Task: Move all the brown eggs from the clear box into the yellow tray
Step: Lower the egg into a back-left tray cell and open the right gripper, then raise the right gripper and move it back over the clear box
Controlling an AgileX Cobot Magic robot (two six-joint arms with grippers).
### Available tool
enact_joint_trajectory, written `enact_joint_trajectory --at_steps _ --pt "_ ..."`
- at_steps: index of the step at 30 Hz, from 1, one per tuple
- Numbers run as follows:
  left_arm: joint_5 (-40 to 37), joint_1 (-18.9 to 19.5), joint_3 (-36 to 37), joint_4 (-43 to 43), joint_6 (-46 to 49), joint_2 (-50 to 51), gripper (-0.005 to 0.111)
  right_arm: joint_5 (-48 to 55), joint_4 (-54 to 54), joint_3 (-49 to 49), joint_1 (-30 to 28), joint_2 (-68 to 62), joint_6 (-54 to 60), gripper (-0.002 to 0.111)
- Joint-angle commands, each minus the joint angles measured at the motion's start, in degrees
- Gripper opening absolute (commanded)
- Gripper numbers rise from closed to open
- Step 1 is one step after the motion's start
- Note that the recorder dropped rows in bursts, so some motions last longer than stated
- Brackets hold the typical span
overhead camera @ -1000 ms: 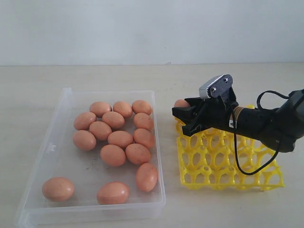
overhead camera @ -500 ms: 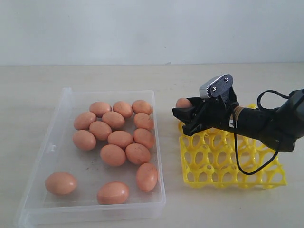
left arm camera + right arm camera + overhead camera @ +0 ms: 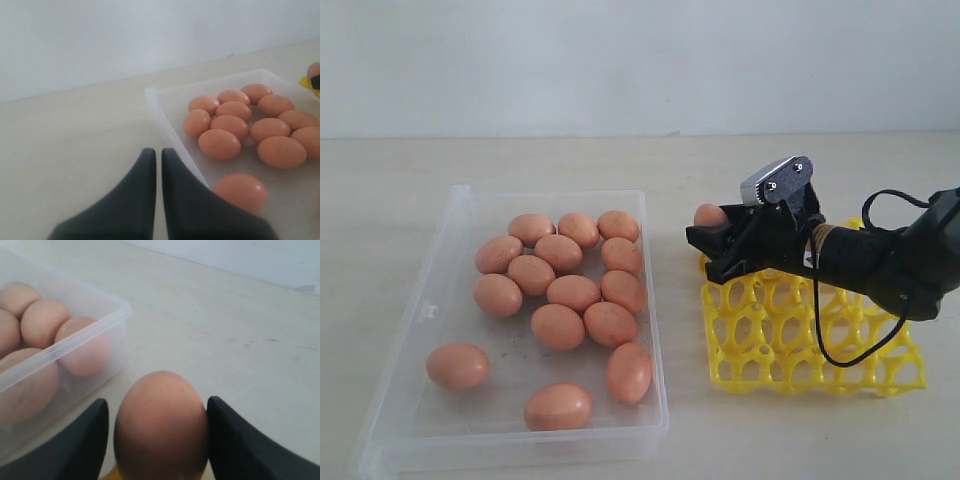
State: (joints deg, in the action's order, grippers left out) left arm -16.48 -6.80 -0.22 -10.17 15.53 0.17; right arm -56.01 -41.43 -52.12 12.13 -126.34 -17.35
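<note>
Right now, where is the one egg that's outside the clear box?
In the exterior view the egg sits on the yellow tray's far left corner, just right of the clear box, between the right gripper's fingers.

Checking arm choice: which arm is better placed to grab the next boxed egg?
Left. The left gripper hangs empty beside the clear box; the right gripper straddles an egg at the yellow tray.
</note>
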Motion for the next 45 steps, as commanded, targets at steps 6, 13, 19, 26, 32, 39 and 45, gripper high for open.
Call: enact_joint_trajectory --at_steps 6,13,19,26,32,39,45 --pt "0.13 -0.34 0.22 0.09 0.01 -0.17 0.004 1.03 0.94 -0.03 -0.2 1.35 1.34 0.062" --pt "0.13 -0.34 0.22 0.09 0.01 -0.17 0.004 1.29 1.32 -0.03 -0.2 1.35 1.86 0.065" --pt "0.13 -0.34 0.22 0.09 0.01 -0.17 0.004 -5.08 3.94 -0.03 -0.2 1.35 3.01 0.065" --pt "0.13 -0.34 0.22 0.09 0.01 -0.17 0.004 -4.58 5.64 0.08 -0.2 3.29 3.91 0.065" --pt "0.13 -0.34 0.22 0.09 0.01 -0.17 0.004 -3.98 1.16 0.4 -0.2 6.94 -1.78 0.061" --pt "0.13 -0.34 0.22 0.09 0.01 -0.17 0.004 -4.52 -13.37 1.52 -0.2 13.57 -14.46 0.009" --pt "0.13 -0.34 0.22 0.09 0.01 -0.17 0.004 -13.95 -29.59 1.52 2.33 14.61 -18.93 0.0"
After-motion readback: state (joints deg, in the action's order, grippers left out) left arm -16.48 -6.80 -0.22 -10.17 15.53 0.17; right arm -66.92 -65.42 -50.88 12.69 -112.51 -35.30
